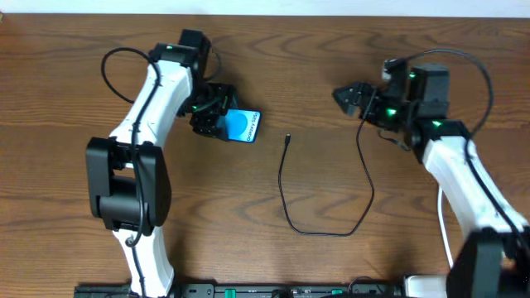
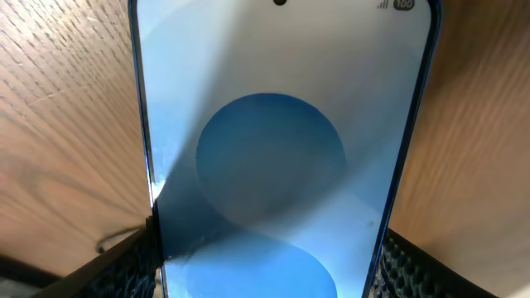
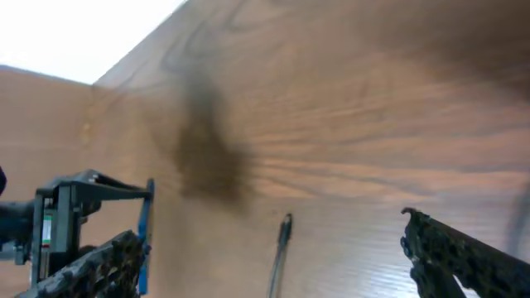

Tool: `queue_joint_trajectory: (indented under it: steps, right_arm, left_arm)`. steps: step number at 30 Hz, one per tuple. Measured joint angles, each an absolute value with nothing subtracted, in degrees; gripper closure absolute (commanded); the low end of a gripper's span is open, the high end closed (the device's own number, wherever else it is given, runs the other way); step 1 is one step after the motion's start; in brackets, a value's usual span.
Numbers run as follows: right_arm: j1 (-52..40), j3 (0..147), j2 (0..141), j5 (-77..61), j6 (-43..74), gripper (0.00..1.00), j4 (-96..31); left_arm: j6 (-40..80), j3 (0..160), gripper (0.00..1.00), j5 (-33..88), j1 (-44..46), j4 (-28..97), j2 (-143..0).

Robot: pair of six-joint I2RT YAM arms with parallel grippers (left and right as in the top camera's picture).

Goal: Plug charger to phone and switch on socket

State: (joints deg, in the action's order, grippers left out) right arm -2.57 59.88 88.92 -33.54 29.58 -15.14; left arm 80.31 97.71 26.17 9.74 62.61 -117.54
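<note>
My left gripper (image 1: 220, 122) is pinching the phone (image 1: 243, 126) by its two long sides. In my left wrist view the phone fills the space between my fingers (image 2: 124, 269), and both black pads press right on its edges. The screen faces up. It is bright blue with a big round shape on it. The phone is held above the brown wood table (image 1: 66, 66), on the left part, a bit crooked.

My right gripper (image 1: 344, 98) is spread wide with nothing between its fingers (image 3: 464, 248). It hangs over the table on the right part, well apart from the phone.

The charger (image 1: 282, 190) is a thin black cable lying on the table between my two arms. It makes a big loop, like a letter U. Its small plug tip (image 1: 287, 138) lies flat on the wood, near the phone but not touching it. In my right wrist view I see that tip below my spread fingers.

A white cord (image 1: 442, 228) runs beside my right arm
</note>
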Motion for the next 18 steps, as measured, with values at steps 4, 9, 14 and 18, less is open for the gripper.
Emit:
queue_joint_trajectory:
  steps: [4,9,14,18]
  right_arm:
    - [-4.86,59.86,94.94,-37.04,33.98,0.08,-10.20]
    - [-9.54,59.68,101.01,-39.46,40.88,0.11,-1.85]
    - [-14.37,59.44,103.44,-39.79,49.28,0.12,8.60]
    - [-17.39,59.46,104.29,-38.79,52.90,0.12,10.00]
  left_arm:
    - [82.63,97.71,0.48,22.72,11.46,62.61,-117.54]
    - [86.08,97.71,0.49,18.59,13.61,62.63,-117.54]
    - [89.95,97.71,0.49,16.82,15.14,62.63,-117.54]
    - [92.38,97.71,0.48,16.36,15.49,62.61,-117.54]
